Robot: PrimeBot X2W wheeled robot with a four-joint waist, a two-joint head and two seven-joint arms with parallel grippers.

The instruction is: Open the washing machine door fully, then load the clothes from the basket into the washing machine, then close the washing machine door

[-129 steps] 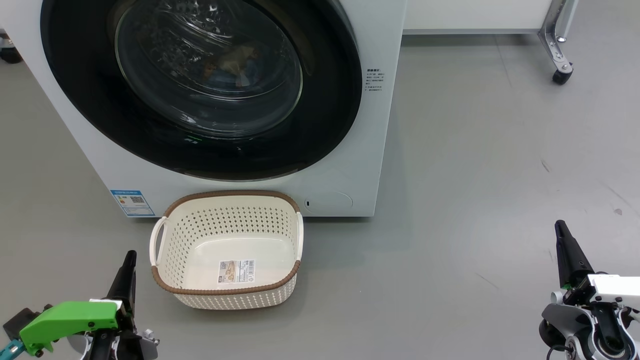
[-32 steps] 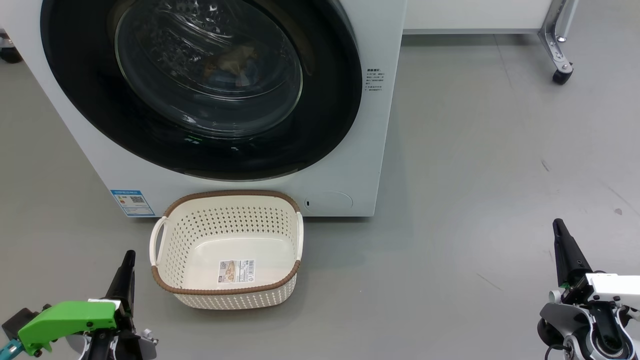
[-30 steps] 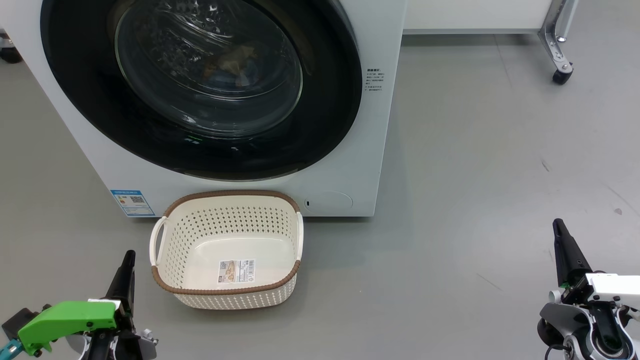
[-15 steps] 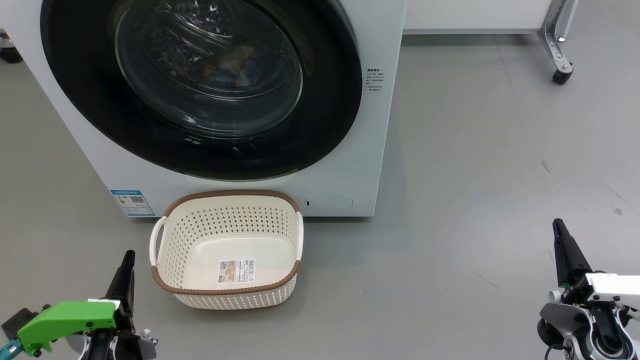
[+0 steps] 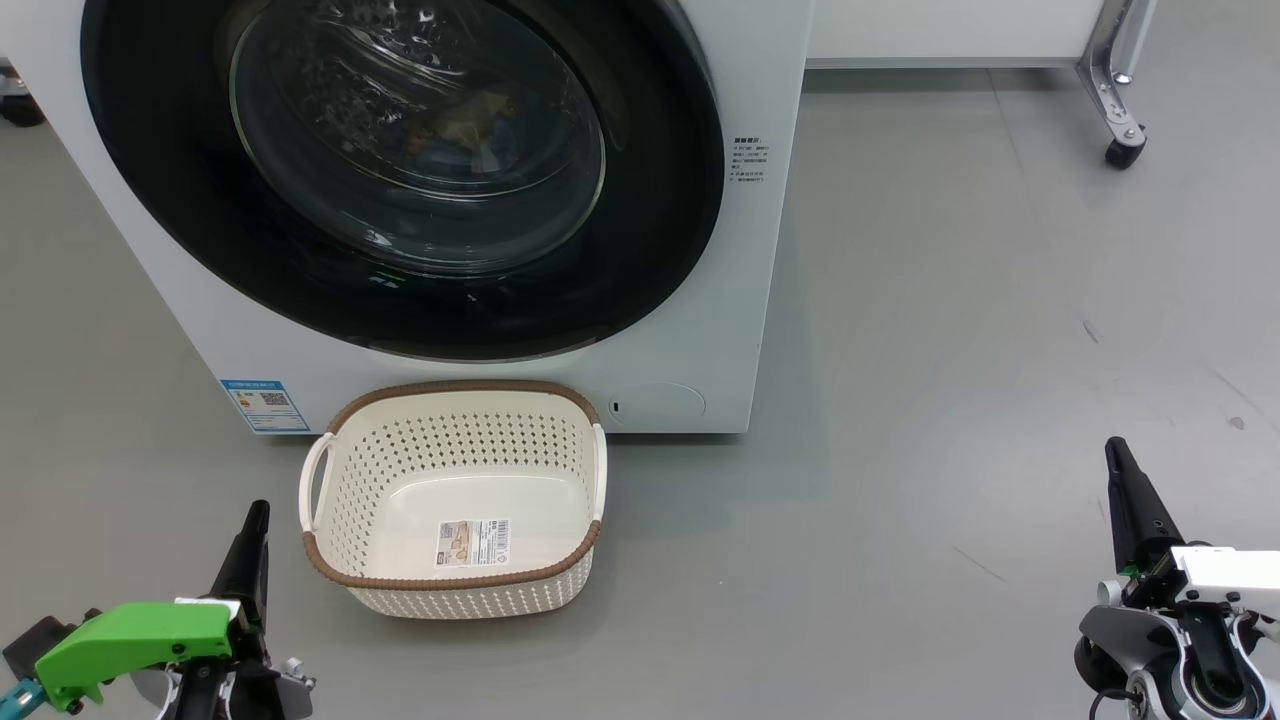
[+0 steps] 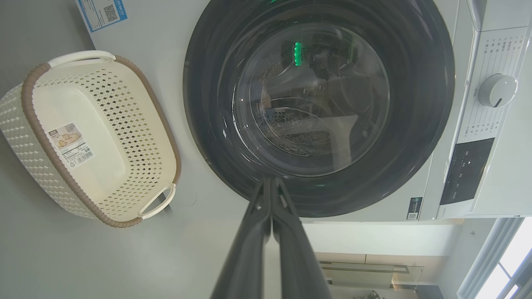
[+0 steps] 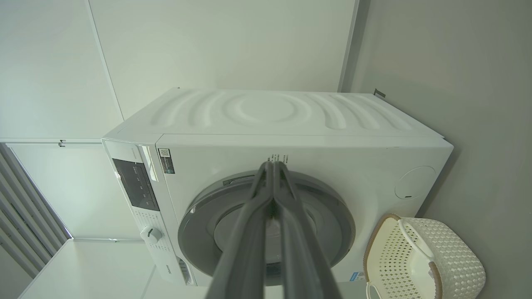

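Head view: basket [image 5: 455,583] rim just beside washing machine [image 5: 722,300], floor [image 5: 1000,350] spreading right.

The head view's top and left edges cut off the washing machine [image 5: 770,300], and with it the upper part of the washing machine door [image 5: 650,270]. Behind the door's glass a tan shape [image 5: 470,125] lay too dim and too broken by reflections to tell what it was. The print [image 5: 750,160] beside the door, the blue sticker [image 5: 265,405] and the label [image 5: 473,543] in the basket [image 5: 330,560] were too small to read. The bottom edge cut through the bodies of the left gripper [image 5: 258,515] and the right gripper [image 5: 1116,455]. In the right wrist view that gripper's fingers [image 7: 249,232] covered the door's middle, and the bottom edge cut off the basket's lower side.
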